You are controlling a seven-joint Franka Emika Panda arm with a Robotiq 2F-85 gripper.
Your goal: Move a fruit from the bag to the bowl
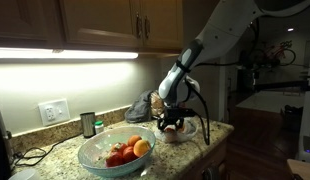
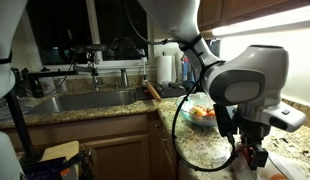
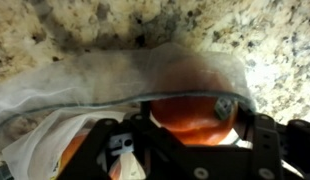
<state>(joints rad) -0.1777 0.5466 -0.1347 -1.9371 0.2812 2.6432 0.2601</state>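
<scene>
Broadly, the granite counter (image 1: pixel 60 150) carries the bowl (image 1: pixel 92 160), wide and pale blue-green, with several orange and red fruits (image 1: pixel 130 150) piled in it. Just beside the bowl, toward the counter's end, lies the bag (image 3: pixel 85 85), clear and crinkled. The end effector (image 1: pixel 172 123) reaches down into the bag's mouth, its fingers set wide around one orange-red fruit (image 3: pixel 195 120) inside the bag.

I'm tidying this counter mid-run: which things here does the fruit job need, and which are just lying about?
In the job: clear plastic bag, fruit inside it, big bowl.
Lying about: grey cloth bag, metal container, paper towel roll, sink.
</scene>
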